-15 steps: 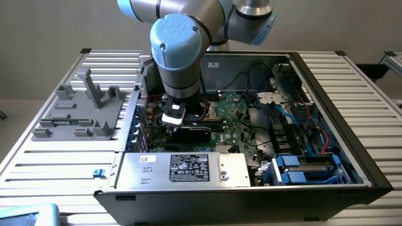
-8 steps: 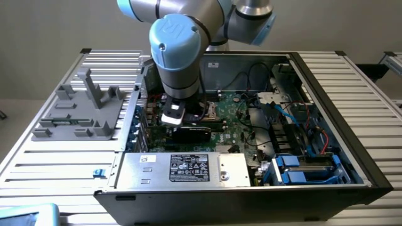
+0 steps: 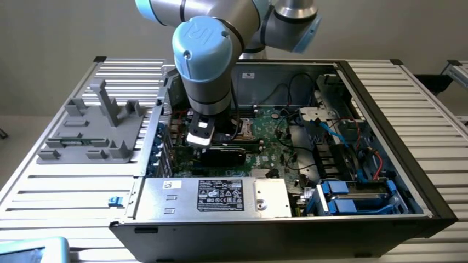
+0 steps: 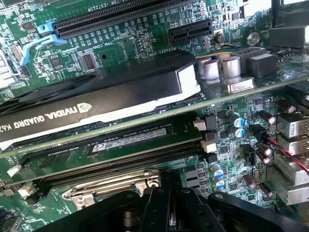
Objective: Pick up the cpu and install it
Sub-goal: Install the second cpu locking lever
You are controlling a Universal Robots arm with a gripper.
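Gripper [image 4: 166,205] sits low inside the open computer case [image 3: 409,164], right over the metal-framed socket [image 4: 111,186] on the green motherboard [image 4: 145,38]; its fingers stand shut, though I cannot tell whether it carries the cpu. Just beside the socket lie a memory stick [image 4: 130,140] and a black graphics card [image 4: 96,96]. On the desk [image 3: 66,186], toward the exterior view's left, stands a grey fixture [image 3: 98,129] with posts.
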